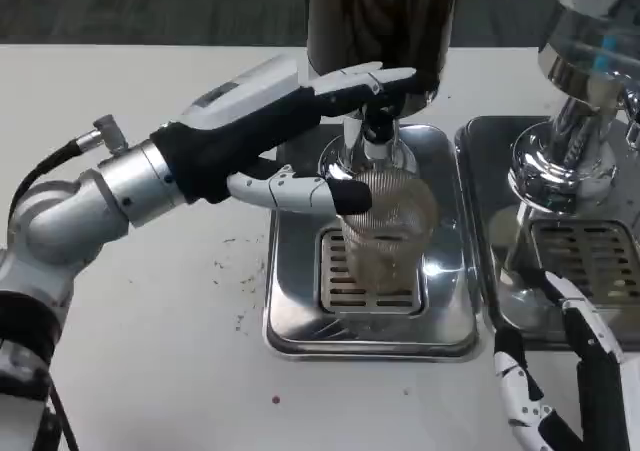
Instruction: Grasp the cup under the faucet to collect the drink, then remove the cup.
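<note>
- Cup (389,221) — a ribbed, clear glass — stands upright on the slotted grate (352,273) of the steel drip tray (300,301), directly below the faucet (375,131) of the dark drink dispenser (380,21).
- Left hand (290,136) reaches in from the left at the faucet's height; its upper fingers (365,79) stretch over the faucet area, while its thumb (300,191) lies against the cup's left side near the rim.
- Whether that hand truly grips the cup, I cannot tell — the far side of the glass shows no finger clearly wrapped around it, and the fingers look spread rather than closed.
- Right hand (555,391) sits low at the bottom right corner, near the front edge of a second drip tray (480,171), fingers apart and holding nothing.
- Second dispenser (590,61), shiny and chrome, rises above that right-hand tray.
- White table (150,371) carries a few dark specks just left of the first tray.
</note>
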Tool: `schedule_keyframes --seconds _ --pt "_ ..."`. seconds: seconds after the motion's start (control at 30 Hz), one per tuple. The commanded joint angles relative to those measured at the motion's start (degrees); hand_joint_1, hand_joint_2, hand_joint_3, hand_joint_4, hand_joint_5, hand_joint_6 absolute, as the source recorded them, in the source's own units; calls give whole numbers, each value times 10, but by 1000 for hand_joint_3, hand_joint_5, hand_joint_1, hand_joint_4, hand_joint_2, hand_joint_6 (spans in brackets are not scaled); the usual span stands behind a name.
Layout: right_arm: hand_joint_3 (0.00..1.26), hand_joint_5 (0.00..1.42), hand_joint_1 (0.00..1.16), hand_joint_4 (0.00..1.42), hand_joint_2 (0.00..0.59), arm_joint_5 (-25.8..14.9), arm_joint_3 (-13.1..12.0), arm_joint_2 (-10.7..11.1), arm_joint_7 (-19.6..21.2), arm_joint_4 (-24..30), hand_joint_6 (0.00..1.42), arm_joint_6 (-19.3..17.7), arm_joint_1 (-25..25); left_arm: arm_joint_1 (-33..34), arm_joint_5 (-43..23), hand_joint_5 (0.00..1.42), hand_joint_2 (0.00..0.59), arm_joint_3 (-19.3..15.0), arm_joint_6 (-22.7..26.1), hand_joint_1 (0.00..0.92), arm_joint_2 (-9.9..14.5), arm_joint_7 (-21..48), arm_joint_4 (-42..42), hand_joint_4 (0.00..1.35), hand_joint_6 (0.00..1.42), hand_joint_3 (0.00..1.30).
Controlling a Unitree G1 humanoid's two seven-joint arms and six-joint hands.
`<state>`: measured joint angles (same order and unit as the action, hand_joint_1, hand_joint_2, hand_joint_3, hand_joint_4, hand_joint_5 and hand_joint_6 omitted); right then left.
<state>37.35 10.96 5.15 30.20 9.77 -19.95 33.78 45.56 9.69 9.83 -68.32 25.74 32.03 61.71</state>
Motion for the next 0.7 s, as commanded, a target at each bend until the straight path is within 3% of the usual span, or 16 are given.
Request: schedule_keyframes --seconds 0.03,0.33,0.7 --pt "202 171 396 135 399 -18 -6 4 -11 11 197 -10 -7 0 45 21 50 23 -11 0 12 -13 5 18 0 129" --pt "112 126 478 58 314 -59 -14 10 -56 22 183 -14 -23 5 71 10 48 42 -19 0 22 -55 5 5 0 124" --pt "0 26 637 0 220 -126 -23 33 -163 20 118 4 -76 8 78 8 53 58 -20 0 28 -75 5 4 0 116"
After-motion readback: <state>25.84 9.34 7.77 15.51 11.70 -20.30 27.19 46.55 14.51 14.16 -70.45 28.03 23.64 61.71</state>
